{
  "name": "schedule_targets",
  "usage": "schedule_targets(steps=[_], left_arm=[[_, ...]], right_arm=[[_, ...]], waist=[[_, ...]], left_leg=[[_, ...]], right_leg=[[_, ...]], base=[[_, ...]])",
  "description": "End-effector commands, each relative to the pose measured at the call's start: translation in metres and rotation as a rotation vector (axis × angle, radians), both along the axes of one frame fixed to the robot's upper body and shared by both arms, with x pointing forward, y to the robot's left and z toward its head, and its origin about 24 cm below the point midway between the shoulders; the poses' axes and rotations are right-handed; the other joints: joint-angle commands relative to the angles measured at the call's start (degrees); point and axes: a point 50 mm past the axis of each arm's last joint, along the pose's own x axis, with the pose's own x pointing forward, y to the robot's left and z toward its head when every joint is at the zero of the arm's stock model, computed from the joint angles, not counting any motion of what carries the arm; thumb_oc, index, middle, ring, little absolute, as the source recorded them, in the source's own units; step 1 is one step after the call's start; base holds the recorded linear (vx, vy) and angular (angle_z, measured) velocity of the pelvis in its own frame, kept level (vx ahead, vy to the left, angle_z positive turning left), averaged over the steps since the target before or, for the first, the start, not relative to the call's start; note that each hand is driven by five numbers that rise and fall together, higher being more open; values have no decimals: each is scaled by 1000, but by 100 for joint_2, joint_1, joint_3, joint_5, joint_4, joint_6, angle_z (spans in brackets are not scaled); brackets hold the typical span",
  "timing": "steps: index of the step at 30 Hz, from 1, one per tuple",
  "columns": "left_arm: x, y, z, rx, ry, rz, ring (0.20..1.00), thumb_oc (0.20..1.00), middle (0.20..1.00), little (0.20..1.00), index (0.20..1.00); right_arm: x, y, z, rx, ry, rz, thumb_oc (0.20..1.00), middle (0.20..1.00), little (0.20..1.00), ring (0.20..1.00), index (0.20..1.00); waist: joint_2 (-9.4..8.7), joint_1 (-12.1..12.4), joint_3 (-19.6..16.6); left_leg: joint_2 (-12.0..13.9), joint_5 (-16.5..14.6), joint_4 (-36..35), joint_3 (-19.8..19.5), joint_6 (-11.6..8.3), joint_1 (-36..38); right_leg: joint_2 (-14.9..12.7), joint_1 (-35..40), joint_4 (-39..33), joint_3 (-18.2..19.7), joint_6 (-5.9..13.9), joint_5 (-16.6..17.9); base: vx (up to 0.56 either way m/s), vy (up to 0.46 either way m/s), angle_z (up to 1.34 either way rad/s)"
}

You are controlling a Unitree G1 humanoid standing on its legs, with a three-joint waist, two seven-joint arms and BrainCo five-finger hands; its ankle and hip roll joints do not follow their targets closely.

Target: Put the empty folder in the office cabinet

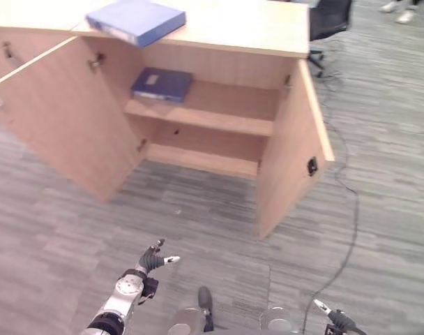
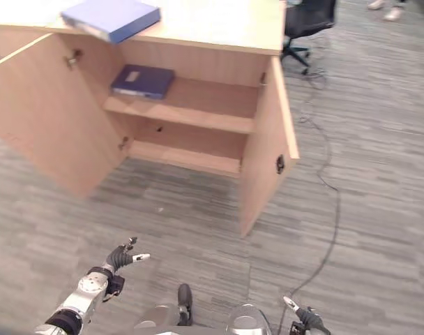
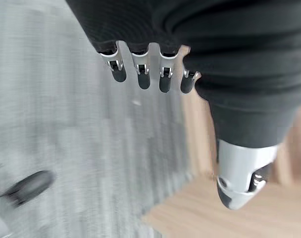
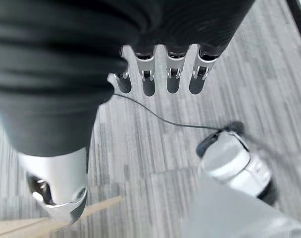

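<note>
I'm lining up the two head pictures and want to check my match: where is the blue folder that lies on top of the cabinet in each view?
Left eye view: blue folder on the cabinet top, upper left of centre.
Right eye view: the same folder, nearer the upper-left corner.
Wrist views: I can't make it out.
Shared landmark: the second folder on the upper shelf, below it.

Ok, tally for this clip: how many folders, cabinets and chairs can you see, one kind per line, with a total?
Blue folders: 2, one lying on the cabinet top, one on the upper shelf inside
Light wooden office cabinets, both doors open: 1
Black office chairs: 1
Total: 4
</note>
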Motion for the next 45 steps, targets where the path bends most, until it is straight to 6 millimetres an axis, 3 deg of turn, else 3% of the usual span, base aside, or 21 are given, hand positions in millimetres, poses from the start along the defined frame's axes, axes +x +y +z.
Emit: schedule_targets(steps=[1,2,3,4,6,9,11,14,16,17,18,19,23,26,31,33,34,37,40,41,45], left_arm=[[-4,12,6,17,-33,12,1000,1000,1000,1000,1000],[-4,12,6,16,-33,13,1000,1000,1000,1000,1000],[-5,10,5,-1,-31,19,1000,1000,1000,1000,1000],[-5,10,5,-2,-30,19,1000,1000,1000,1000,1000],[-8,4,1,-25,-13,21,1000,1000,1000,1000,1000],[-11,1,-2,-42,-9,26,1000,1000,1000,1000,1000],[-9,-4,-1,-68,-20,29,1000,1000,1000,1000,1000],[-6,-8,1,-94,-42,48,1000,1000,1000,1000,1000],[-6,-7,2,-93,-50,51,1000,1000,1000,1000,1000],[-6,-6,3,-97,-56,60,1000,1000,1000,1000,1000],[-7,-6,3,-97,-55,60,1000,1000,1000,1000,1000],[-8,-5,2,-95,-49,65,1000,1000,1000,1000,1000],[-8,-3,2,-89,-51,79,1000,1000,1000,1000,1000],[-11,-1,-1,-87,-37,87,1000,1000,1000,1000,1000],[-14,1,-3,-81,-22,85,1000,1000,1000,1000,1000],[-12,0,-2,-64,-20,49,1000,1000,1000,1000,1000],[-12,1,-2,-63,-20,49,1000,1000,1000,1000,1000],[-5,3,2,-34,-29,6,1000,1000,1000,1000,1000],[2,9,11,-11,-64,-12,1000,1000,1000,1000,1000],[4,13,15,-5,-77,-7,1000,1000,1000,1000,1000],[3,15,15,3,-65,-10,1000,1000,1000,1000,1000]], right_arm=[[19,-11,9,-48,-58,32,1000,1000,1000,1000,1000],[18,-11,9,-48,-58,33,1000,1000,1000,1000,1000],[19,-12,9,-53,-60,35,1000,1000,1000,1000,1000],[19,-12,9,-53,-60,35,1000,1000,1000,1000,1000],[12,-10,6,-45,-30,42,1000,1000,1000,1000,1000],[6,-14,7,-55,-18,48,1000,1000,1000,1000,1000],[7,-21,10,-77,-9,64,1000,1000,1000,1000,1000],[4,-26,11,-95,13,91,1000,1000,1000,1000,1000],[1,-30,12,-105,36,96,1000,1000,1000,1000,1000],[-2,-31,12,-106,43,97,1000,1000,1000,1000,1000],[-2,-31,12,-106,44,97,1000,1000,1000,1000,1000],[-5,-34,12,-112,50,97,1000,1000,1000,1000,1000],[-2,-44,18,-144,47,94,1000,1000,1000,1000,1000],[-2,-45,18,-144,49,98,1000,1000,1000,1000,1000],[-6,-43,16,-137,68,108,1000,1000,1000,1000,1000],[-5,-36,12,-114,68,105,1000,1000,1000,1000,1000],[-5,-36,12,-114,68,105,1000,1000,1000,1000,1000],[-4,-22,7,-71,68,107,1000,1000,1000,1000,1000],[8,-13,6,-57,40,136,1000,1000,1000,1000,1000],[20,-8,7,-51,9,158,1000,1000,1000,1000,1000],[30,-3,8,-45,-17,181,1000,1000,1000,1000,1000]], waist=[[96,89,-80],[91,85,-61],[35,107,-56],[35,89,-41],[-71,113,-88],[-68,97,-94],[-54,89,-27],[-30,147,159],[-38,163,162],[-5,171,106],[-11,175,115],[80,178,56],[242,248,72],[192,306,65],[157,432,-97],[75,484,-213],[63,488,-218],[-191,558,-318],[-293,652,-317],[-247,719,-252],[-201,725,-210]], left_leg=[[810,116,-20,-70,-982,-93],[802,95,-30,-67,-981,-51],[510,34,-61,54,-917,35],[509,19,-59,39,-920,57],[293,-210,163,191,-906,116],[250,-300,525,217,-956,46],[351,-312,1360,304,-1131,-250],[337,201,2612,-222,-1385,-905],[579,179,2414,-397,-1326,-1034],[900,162,1726,-557,-1268,-857],[894,171,1690,-547,-1270,-818],[1251,417,876,-832,-1323,-716],[1674,971,-113,-1508,-1549,-911],[1829,1027,-249,-1665,-1616,-1140],[2168,1119,-251,-1416,-1776,-1308],[2164,1156,-39,-1352,-1856,-1410],[2153,1147,-30,-1345,-1853,-1415],[1822,835,624,-1093,-1799,-1633],[1632,514,703,-897,-1613,-1544],[1540,381,686,-757,-1462,-1415],[1294,305,521,-669,-1259,-1216]], right_leg=[[899,-386,-391,-282,-138,-333],[891,-358,-373,-280,-134,-367],[1285,-274,-715,-718,-365,-519],[1283,-243,-717,-734,-367,-537],[1302,5,-1309,-1118,-687,-639],[1306,155,-1509,-819,-780,-581],[1150,311,-1677,-803,-851,-503],[1121,499,-1849,-491,-1018,-516],[974,637,-1912,-397,-939,-574],[886,653,-1869,-327,-855,-662],[880,669,-1861,-323,-856,-675],[850,649,-1775,-208,-768,-786],[741,763,-1484,257,-658,-1167],[597,894,-1340,463,-588,-1402],[282,1197,-1339,607,-309,-1604],[-102,1262,-1465,556,-20,-1335],[-116,1262,-1475,557,-15,-1332],[-635,1193,-1639,421,223,-368],[-900,767,-1415,308,149,697],[-961,485,-1077,-81,22,1056],[-671,340,-756,-282,-63,831]], base=[[52,528,-84],[62,467,-68],[49,176,-31],[72,267,-13],[72,135,10],[51,57,-12],[32,75,-1],[6,61,-15],[141,211,-32],[167,223,-52],[250,355,-61],[153,201,-37],[219,330,-9],[255,320,-9],[248,435,-31],[225,606,6],[207,558,16],[116,411,24],[69,404,9],[64,398,-11],[134,457,-15]])
